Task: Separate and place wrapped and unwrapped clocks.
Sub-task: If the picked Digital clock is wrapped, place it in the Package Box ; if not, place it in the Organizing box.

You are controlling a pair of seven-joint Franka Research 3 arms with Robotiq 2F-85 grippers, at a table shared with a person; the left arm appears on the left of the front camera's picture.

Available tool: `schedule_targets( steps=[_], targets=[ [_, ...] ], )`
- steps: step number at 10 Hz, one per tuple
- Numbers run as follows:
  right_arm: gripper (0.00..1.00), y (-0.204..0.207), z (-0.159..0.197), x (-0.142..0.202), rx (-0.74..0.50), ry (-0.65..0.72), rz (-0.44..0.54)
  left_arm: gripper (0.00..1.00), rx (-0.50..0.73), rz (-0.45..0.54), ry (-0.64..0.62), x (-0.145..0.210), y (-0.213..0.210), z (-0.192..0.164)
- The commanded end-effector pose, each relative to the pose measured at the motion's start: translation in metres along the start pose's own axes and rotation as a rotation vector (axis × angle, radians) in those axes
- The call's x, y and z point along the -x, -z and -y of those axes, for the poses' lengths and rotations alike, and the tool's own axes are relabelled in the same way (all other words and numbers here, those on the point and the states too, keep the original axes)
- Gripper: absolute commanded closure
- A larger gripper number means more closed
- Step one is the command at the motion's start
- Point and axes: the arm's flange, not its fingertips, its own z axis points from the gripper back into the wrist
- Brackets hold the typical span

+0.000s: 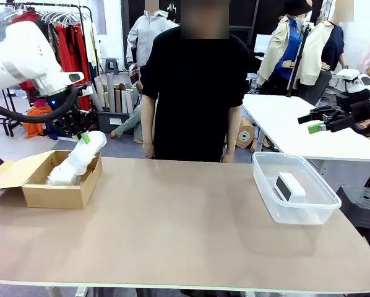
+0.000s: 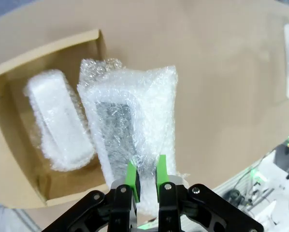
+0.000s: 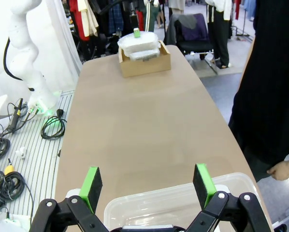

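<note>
My left gripper (image 2: 146, 176) is shut on the edge of a flat clock in bubble wrap (image 2: 127, 128) with a grey face. It holds that clock just over the open cardboard box (image 1: 61, 189) at the table's left (image 1: 80, 135). A second wrapped clock (image 2: 57, 121), rounded and white, lies inside the box. The bare white clock (image 1: 290, 185) with a dark face lies in the clear plastic tub (image 1: 265, 198) at the right. My right gripper (image 1: 312, 122) hangs open behind and above the tub, whose rim (image 3: 183, 199) sits below the spread fingers (image 3: 147, 181).
A person in black stands at the far edge, hands (image 1: 148, 148) hanging by the table. The tan tabletop (image 1: 172, 223) lies bare between box and tub. A white table (image 1: 296, 130) stands behind at the right. The box (image 3: 144, 60) also shows far down the table.
</note>
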Motion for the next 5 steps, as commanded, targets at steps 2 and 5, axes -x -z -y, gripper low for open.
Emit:
schedule_targets(
  steps=[2, 5],
  targets=[
    [0.0, 0.0, -0.001, -0.002, -0.001, 0.002, -0.004, 1.0, 0.018, 0.006, -0.044, 0.011, 0.017, -0.014],
    [0.0, 0.0, -0.001, -0.002, -0.001, 0.002, -0.004, 1.0, 0.004, -0.013, -0.039, 0.007, 0.02, -0.018]
  ],
)
